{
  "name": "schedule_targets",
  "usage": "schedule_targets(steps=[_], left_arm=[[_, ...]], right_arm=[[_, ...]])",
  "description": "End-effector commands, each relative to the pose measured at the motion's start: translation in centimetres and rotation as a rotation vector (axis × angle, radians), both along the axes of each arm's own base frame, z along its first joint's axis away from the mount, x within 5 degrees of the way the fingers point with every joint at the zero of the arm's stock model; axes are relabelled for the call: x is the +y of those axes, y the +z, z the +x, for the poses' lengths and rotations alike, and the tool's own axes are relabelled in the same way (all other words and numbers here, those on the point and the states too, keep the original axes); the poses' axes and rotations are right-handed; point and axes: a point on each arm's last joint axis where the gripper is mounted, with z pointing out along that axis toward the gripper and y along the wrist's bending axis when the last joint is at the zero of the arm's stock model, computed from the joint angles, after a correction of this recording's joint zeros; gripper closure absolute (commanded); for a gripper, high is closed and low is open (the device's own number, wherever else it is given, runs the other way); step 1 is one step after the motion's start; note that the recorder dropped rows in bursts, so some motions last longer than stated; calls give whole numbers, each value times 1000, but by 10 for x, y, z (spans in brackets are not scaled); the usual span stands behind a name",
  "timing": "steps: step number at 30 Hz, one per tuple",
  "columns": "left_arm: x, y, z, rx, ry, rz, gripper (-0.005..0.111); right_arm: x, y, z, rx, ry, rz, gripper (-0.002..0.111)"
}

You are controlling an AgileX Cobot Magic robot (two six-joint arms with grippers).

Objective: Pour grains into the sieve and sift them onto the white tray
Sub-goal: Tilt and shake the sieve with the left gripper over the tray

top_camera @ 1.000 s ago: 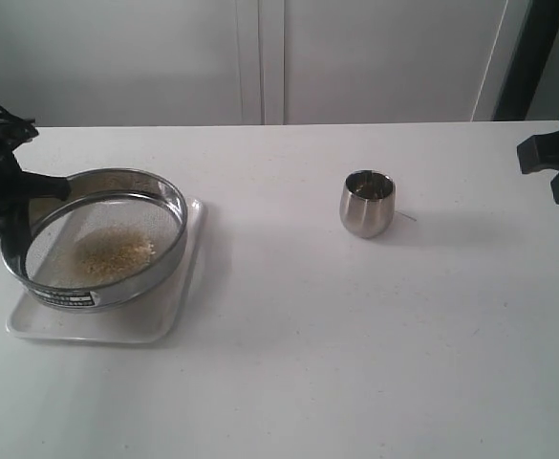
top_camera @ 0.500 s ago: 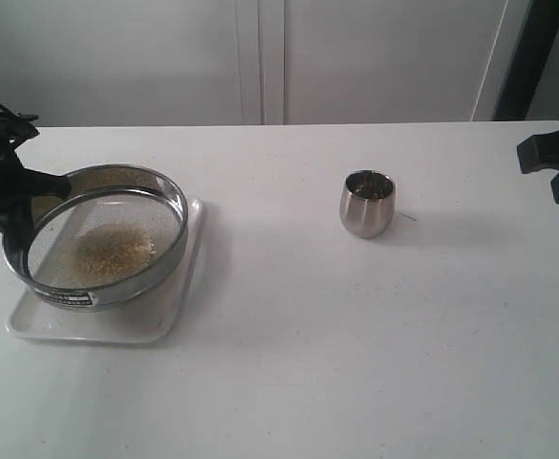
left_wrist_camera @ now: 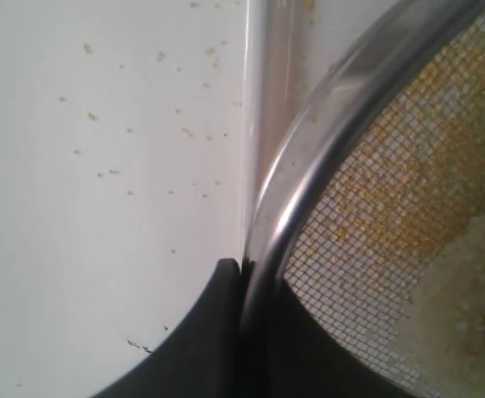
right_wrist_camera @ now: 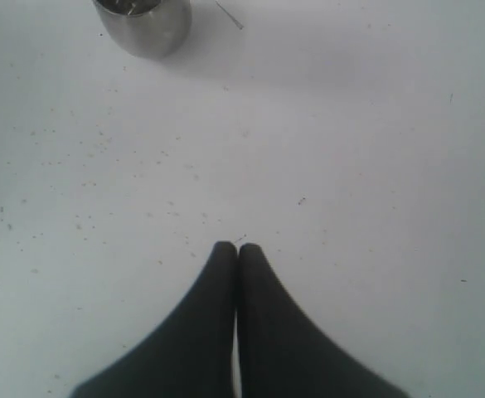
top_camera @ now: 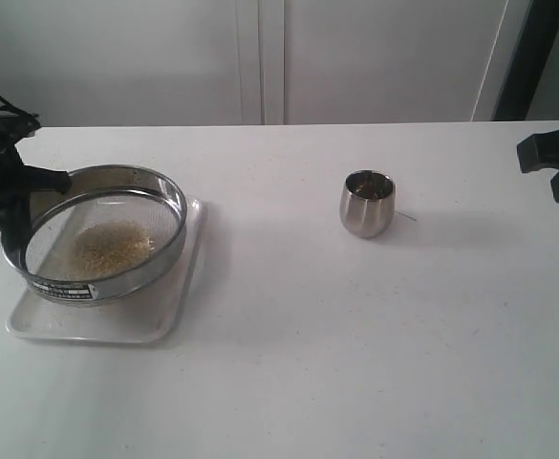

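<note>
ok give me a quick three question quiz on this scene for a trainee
1. True or false: the sieve is over the white tray.
2. The fingers of the left gripper clamp: A the sieve's rim, B the tray's rim, C nothing.
3. Fill in: the right gripper is ___ (open or shut) and holds nothing.
Key: 1 true; 2 A; 3 shut.
</note>
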Motion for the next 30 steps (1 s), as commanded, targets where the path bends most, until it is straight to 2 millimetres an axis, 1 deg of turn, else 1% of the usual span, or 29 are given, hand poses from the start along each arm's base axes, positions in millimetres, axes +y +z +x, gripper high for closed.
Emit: schedule_targets(steps=[1, 4, 5, 6, 7, 9, 10, 11, 12, 13, 14, 16, 18, 19, 20, 21, 23, 24, 26, 27, 28, 29, 30], left_arm=[[-1, 5, 0, -98, 32, -36, 107], [4, -11, 19, 9, 84, -32, 107], [6, -12, 21, 49, 89, -40, 107], [5, -13, 19, 103, 73, -46, 107], [3, -12, 14, 141, 23, -47, 107], [-4, -8, -7, 162, -30, -38, 107], [-7, -7, -18, 123, -29, -35, 107], [-7, -5, -24, 70, -13, -35, 107], [-7, -4, -29, -7, 0, -34, 107], [-7, -1, -29, -71, 7, -35, 107], [-5, 1, -25, -106, 17, -36, 107], [-4, 8, -6, -139, 44, -42, 107], [-2, 7, 17, -103, 48, -40, 107], [-1, 4, 26, -57, 61, -38, 107], [-2, 3, 29, -5, 68, -38, 107], [-3, 1, 26, 74, 48, -34, 107], [-9, 3, 15, 123, -17, -22, 107], [-13, 8, 6, 114, -17, -14, 107], [-17, 17, -4, 41, -8, -24, 107], [-16, 24, -3, -53, -14, -18, 107], [-15, 27, 2, -104, -1, -11, 107], [-9, 22, 17, -113, 45, 8, 107], [-6, 19, 24, -90, 55, 9, 107]], right_arm=[[-1, 1, -1, -15, -6, -2, 108], [-1, 1, -1, -15, -6, -2, 108], [-1, 1, -1, -15, -6, -2, 108], [-1, 1, -1, -15, -6, -2, 108], [-1, 1, -1, -15, -6, -2, 108], [-1, 1, -1, -15, -6, -2, 108], [-1, 1, -1, -15, -6, -2, 108], [-1, 1, -1, -15, -6, -2, 108], [-1, 1, -1, -12, -5, -2, 108], [-1, 1, -1, -12, -5, -2, 108], [-1, 1, -1, -12, -5, -2, 108], [-1, 1, -1, -12, -5, -2, 108], [-1, 1, -1, -12, -5, -2, 108], [-1, 1, -1, -12, -5, -2, 108], [-1, 1, -1, -12, -5, -2, 108], [-1, 1, -1, -12, -5, -2, 108], [-1, 1, -1, -12, -5, -2, 108], [-1, 1, -1, -12, -5, -2, 108], [-1, 1, -1, -16, -6, -2, 108], [-1, 1, -1, -17, -6, -2, 108], [-1, 1, -1, -17, -6, -2, 108], [-1, 1, -1, -17, -6, -2, 108], [-1, 1, -1, -17, -6, -2, 108]])
